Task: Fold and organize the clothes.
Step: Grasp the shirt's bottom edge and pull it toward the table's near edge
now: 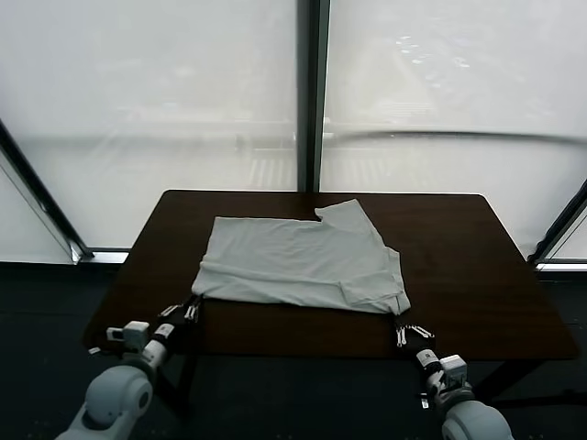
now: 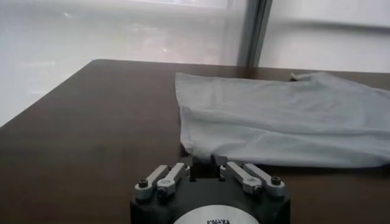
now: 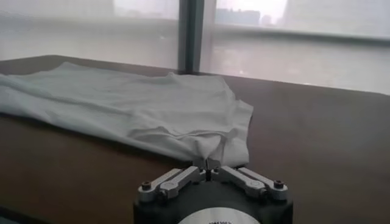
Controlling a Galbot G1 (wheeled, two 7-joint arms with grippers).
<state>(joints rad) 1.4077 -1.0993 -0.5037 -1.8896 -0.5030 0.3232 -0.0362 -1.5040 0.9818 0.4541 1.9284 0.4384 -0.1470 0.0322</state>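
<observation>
From the head view, the pale grey-white T-shirt [image 1: 301, 264] lies spread across the middle of the dark brown counter [image 1: 459, 266], folded over on itself, with one short sleeve [image 1: 347, 216] poking toward the windows and its near hem running along the side closest to the robot. That view alone shows the whole outline of the garment and both arms at once: the left claw [image 1: 190, 312] at the shirt's near left corner, the right claw [image 1: 404, 328] at the near right corner, both close to the counter's front edge. The wrist views give what the head view cannot. In the left wrist view, the left claw [image 2: 206, 164] has its fingers pressed together on the hem corner of the T-shirt [image 2: 286, 122], pinching a small tuck of fabric. In the right wrist view, the right claw [image 3: 209, 164] is likewise pinched shut on the corner of the T-shirt [image 3: 140, 109], where the cloth bunches into soft creases above the fingertips. The fabric looks like thin, matte cotton, gently wrinkled, plain on the side that shows. The counter top is smooth with a faint sheen, rectangular with rounded corners. Behind it stand frosted window panes [image 1: 147, 92] split by a dark upright frame [image 1: 310, 92].
</observation>
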